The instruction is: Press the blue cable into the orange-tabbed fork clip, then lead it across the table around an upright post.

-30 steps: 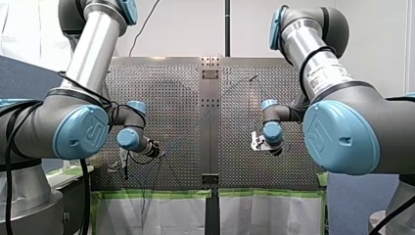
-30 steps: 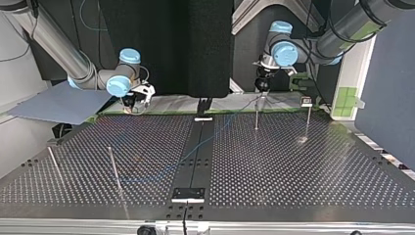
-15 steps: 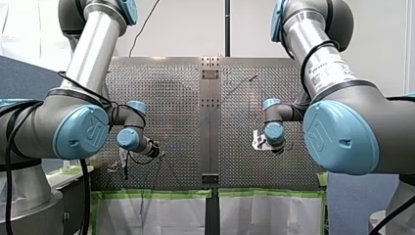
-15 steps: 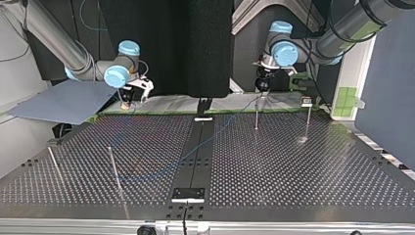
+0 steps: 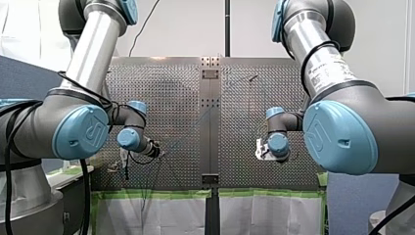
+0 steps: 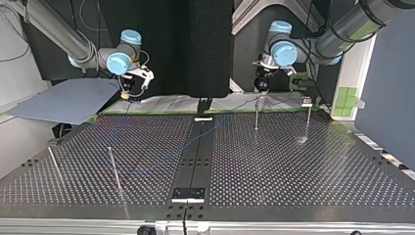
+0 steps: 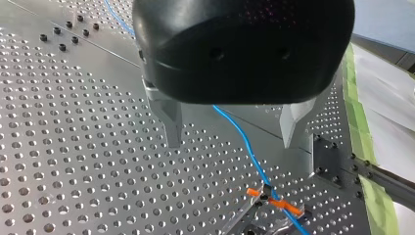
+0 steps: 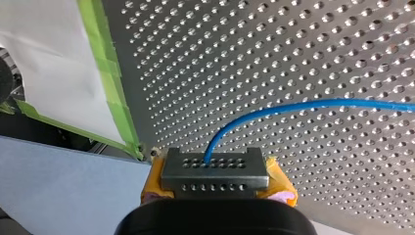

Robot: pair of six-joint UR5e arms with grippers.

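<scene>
Your left gripper [image 7: 232, 141] hangs released, its metal fingers [image 7: 172, 122] spread on either side of the blue cable [image 7: 254, 164]. The cable runs down into the orange-tabbed fork clip [image 7: 272, 199] just ahead. Your right gripper [image 8: 215, 175] is clenched on the cable, yellow pads [image 8: 280, 183] pinching it above the perforated table [image 8: 303, 44], at the top view's far left.

Fork clip [image 7: 271, 208] base cut off at frame edge. Blue cable [image 7: 249, 152] partly hidden behind left gripper [image 7: 232, 144] body; too faint in front view.
</scene>
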